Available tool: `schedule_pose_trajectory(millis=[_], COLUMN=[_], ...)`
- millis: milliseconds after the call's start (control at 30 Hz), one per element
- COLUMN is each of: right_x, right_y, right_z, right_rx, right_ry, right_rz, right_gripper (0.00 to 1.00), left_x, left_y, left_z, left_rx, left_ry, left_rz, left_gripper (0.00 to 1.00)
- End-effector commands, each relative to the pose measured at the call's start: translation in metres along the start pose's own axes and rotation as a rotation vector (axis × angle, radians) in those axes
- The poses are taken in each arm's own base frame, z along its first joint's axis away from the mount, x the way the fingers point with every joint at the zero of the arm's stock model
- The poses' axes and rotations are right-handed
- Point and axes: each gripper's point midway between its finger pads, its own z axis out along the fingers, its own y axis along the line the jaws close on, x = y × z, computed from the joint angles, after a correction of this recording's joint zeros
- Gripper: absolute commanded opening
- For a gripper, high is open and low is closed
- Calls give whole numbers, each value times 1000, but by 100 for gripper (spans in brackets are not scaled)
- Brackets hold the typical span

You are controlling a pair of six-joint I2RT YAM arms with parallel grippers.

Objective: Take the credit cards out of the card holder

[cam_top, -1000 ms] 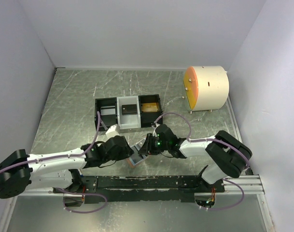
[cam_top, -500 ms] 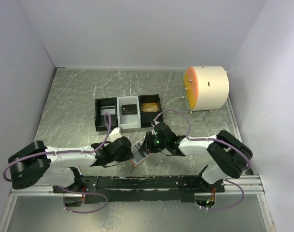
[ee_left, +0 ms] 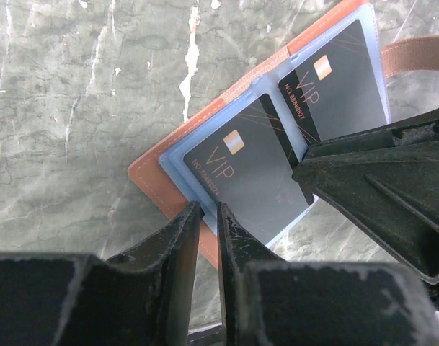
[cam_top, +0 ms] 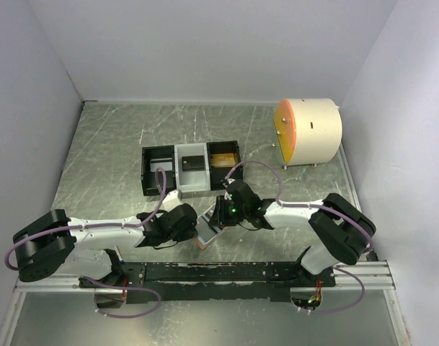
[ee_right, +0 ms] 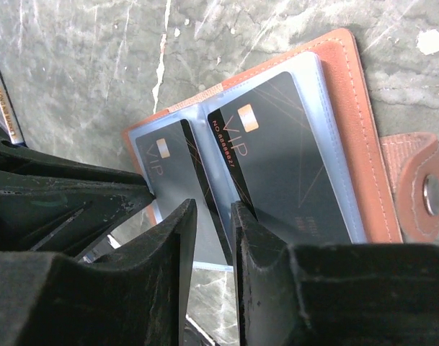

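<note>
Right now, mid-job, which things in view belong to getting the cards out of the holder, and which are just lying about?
Job:
- open card holder
- two dark VIP credit cards in its pockets
- left claw
- right claw

Lying about:
- three-compartment tray
- white drum with orange face

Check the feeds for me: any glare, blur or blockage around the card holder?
Top external: even light, no harsh glare, but the card holder is tiny and partly covered. Left wrist: the credit cards are sharp, lettering legible; the left gripper is a dark, soft mass along the bottom. Right wrist: equally crisp on the cards, the right gripper blocking the lower frame.
</note>
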Motion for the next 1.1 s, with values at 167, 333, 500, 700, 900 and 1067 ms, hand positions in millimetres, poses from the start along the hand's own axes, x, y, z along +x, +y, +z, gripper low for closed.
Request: schedule_pose_trajectory(millis=[167,333,500,700,900,1067], right_x=[26,24,18,18,18,21], right_y=[8,17,18,18,4,3], right_z=[3,-3,-10,-18,-18,-17], right_rx=[-120,-174,-175,-211,-157,-153], right_ry=[88,57,-4,-58,-93,-82], right_rz=[14,75,131,229,265,263], right_gripper=[21,11,0,0,0,0], left_x=[3,0,-5,-9,-16,-17], left_y=[12,17,22,11,-17,-48], left_z=[2,2,-2,-8,-21,-30], left_rx=[-50,-94,-121,-45,59,199], left_ry=[3,0,-18,-30,-35,-25], left_rz=[40,72,96,100,109,145], left_gripper=[27,27,28,31,34,36])
